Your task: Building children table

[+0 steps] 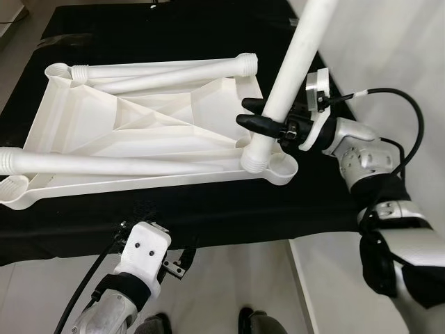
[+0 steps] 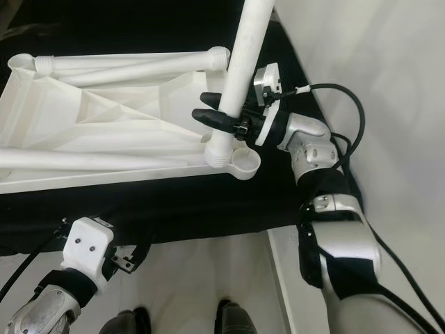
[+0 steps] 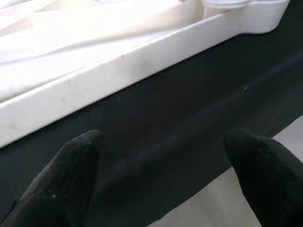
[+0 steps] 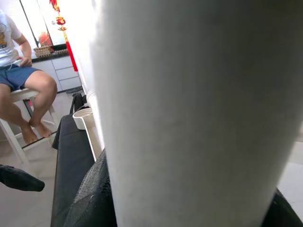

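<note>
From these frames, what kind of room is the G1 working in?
Probably a lived-in home: a person sits on a stool beside white cabinets, with a red hanging ornament. A black cloth covers a table on the light floor as an assembly spot for the white tabletop.

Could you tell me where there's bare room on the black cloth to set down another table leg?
Free: the cloth strip between the tabletop and the near edge, where the open left gripper hovers, and the dark stretch beyond the tabletop. Crowded: the near right corner socket, where the right gripper holds a leg upright.
</note>
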You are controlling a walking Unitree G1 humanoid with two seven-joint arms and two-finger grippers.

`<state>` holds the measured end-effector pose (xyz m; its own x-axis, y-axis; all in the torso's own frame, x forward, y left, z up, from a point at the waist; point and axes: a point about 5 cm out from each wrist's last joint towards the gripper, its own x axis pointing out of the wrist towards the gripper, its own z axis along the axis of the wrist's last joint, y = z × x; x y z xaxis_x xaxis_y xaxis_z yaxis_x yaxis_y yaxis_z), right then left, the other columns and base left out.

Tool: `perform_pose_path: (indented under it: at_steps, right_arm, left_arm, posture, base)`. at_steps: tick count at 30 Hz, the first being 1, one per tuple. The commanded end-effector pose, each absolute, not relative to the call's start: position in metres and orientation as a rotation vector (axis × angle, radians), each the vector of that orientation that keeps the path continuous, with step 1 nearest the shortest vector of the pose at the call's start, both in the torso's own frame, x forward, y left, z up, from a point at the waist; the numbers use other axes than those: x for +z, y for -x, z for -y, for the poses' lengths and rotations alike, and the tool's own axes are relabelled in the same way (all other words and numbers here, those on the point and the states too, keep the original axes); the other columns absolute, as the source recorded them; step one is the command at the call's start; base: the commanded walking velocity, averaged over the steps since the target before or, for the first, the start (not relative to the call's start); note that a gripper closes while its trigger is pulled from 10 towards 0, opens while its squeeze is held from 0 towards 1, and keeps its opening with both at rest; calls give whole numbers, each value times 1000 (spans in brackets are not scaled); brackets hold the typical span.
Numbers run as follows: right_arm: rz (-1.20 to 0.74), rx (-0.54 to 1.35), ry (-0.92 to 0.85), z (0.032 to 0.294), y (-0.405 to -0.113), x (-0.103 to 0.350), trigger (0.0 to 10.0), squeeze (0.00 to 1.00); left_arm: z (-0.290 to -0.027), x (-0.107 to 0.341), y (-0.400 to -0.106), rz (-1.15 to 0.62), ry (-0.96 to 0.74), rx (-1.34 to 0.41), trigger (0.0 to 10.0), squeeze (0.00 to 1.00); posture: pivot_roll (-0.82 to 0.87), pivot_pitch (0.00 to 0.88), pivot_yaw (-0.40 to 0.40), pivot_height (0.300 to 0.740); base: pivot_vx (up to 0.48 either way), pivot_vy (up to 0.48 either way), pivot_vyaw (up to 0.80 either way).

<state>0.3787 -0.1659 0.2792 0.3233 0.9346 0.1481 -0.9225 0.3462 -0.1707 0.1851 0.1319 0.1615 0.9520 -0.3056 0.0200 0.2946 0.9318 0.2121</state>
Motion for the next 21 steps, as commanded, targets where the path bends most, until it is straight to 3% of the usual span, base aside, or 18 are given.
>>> perform_pose_path:
  at_steps: [1, 7, 12, 21]
  right_arm:
    - [182, 1165, 76, 183, -379, 270, 10000, 0]
    - [205, 1123, 62, 195, -379, 276, 10000, 0]
    - [257, 1073, 42, 229, -371, 289, 10000, 0]
    - [309, 1077, -1, 245, -365, 296, 10000, 0]
  left_arm:
    - [-132, 158, -180, 22, -228, -325, 10000, 0]
    - [-132, 159, -179, 19, -230, -328, 10000, 0]
    - [-133, 160, -177, 10, -234, -335, 10000, 0]
    - [-134, 161, -179, 7, -237, -339, 10000, 0]
  posture:
    - [-146, 343, -43, 740]
    - [-143, 342, -42, 740]
    - [-150, 345, -34, 740]
    - [-152, 344, -28, 740]
  base:
    - [0, 0, 0]
    - [0, 0, 0]
    - [0, 0, 0]
    - [0, 0, 0]
